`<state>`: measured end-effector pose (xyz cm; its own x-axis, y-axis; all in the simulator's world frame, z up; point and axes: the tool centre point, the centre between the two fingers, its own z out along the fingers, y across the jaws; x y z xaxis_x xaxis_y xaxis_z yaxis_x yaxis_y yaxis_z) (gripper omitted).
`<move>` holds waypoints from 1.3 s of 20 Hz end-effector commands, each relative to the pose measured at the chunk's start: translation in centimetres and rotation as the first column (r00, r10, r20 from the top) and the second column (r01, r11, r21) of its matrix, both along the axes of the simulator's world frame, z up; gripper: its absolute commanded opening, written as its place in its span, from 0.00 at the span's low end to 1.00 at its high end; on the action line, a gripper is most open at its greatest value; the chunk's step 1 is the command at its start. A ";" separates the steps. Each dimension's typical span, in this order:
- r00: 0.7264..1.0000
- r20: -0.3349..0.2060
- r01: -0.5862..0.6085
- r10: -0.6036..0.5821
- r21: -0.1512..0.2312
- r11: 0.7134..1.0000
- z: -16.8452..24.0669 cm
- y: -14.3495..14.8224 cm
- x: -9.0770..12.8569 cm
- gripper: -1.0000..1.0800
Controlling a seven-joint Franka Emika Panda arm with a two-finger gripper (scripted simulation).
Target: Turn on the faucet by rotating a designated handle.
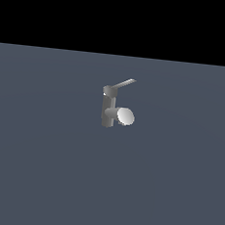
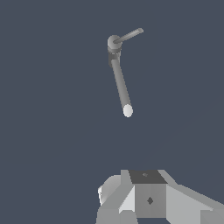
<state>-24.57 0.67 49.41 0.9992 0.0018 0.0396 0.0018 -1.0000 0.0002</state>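
The faucet (image 1: 108,109) is a small grey upright post on a flat dark grey floor, near the middle of the exterior view. Its thick stubby spout (image 1: 125,116) ends in a pale oval face. The handle (image 1: 123,83), a thin light-grey bar, juts from the top cap up toward the exterior view's right. The wrist view looks down on the faucet (image 2: 113,43), its handle (image 2: 129,36) and its long spout (image 2: 120,83). My gripper (image 2: 146,175) shows only as grey and white blocks at the picture's edge, well apart from the faucet and holding nothing. It does not appear in the exterior view.
Only the plain dark grey floor (image 1: 40,166) surrounds the faucet. A black band fills the exterior view beyond the floor's far edge.
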 end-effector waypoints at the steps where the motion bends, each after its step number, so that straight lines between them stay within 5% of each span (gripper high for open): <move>1: 1.000 0.000 0.000 0.000 0.000 1.000 0.0 0.0 0.0 0.00; 15: 1.000 0.012 -0.020 0.020 0.008 1.000 0.9 2.1 0.0 0.00; 26: 0.994 0.007 0.110 -0.110 0.003 0.994 0.3 1.7 4.0 0.00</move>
<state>-21.36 2.48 49.90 0.9954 -0.0831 0.0481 -0.0830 -0.9965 -0.0035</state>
